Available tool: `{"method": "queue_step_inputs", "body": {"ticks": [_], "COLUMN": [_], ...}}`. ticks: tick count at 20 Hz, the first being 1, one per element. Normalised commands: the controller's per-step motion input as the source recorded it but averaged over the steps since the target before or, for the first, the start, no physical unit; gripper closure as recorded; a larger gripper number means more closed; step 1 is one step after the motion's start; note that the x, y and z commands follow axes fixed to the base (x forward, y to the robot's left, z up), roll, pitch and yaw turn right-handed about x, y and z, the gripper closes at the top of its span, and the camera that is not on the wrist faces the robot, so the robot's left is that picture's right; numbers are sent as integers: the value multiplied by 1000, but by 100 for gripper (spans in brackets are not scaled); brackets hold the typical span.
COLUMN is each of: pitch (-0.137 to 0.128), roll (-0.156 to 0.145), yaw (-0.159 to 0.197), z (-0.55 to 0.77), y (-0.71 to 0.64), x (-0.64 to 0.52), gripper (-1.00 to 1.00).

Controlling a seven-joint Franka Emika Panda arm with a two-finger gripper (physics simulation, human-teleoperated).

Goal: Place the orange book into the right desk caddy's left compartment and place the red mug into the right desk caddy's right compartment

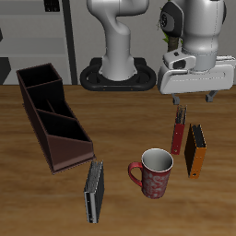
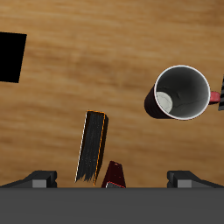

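The grey-black book (image 1: 94, 192) stands nearest the table's front edge, just in front of the caddy's low end.

The caddy (image 1: 52, 114) is the biggest thing here, a long dark box. The gripper (image 1: 196, 99) hangs high up, well away from the caddy, above the orange book (image 1: 195, 150). Its jaws are spread apart and hold nothing.

The red mug (image 1: 154, 173) stands between the caddy and the orange book, nearer the book. It looks hard and smooth, so it may slip. I think its rim is a good place to pinch.

The orange book looks thin, stiff and light. I think its top edge is the best place to hold.

A thin red book stands just beside the orange one.

The wrist view shows the mug's white inside (image 2: 183, 91) and the book's thin top edge (image 2: 91, 145). Only the outside view shows the whole caddy.
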Motion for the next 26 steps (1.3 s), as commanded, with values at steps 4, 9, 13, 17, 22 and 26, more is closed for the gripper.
{"method": "queue_step_inputs", "body": {"ticks": [4, 9, 13, 17, 22, 26], "pitch": [-35, -16, -24, 6, 0, 1], "roll": [39, -5, -17, 4, -6, -7], "yaw": [7, 1, 11, 8, -4, -9], "z": [-205, -222, -136, -278, -246, -186], "y": [123, 96, 53, 79, 23, 44], "x": [79, 120, 77, 63, 49, 38], "gripper": [-100, -100, -100, -100, -100, -100]}}
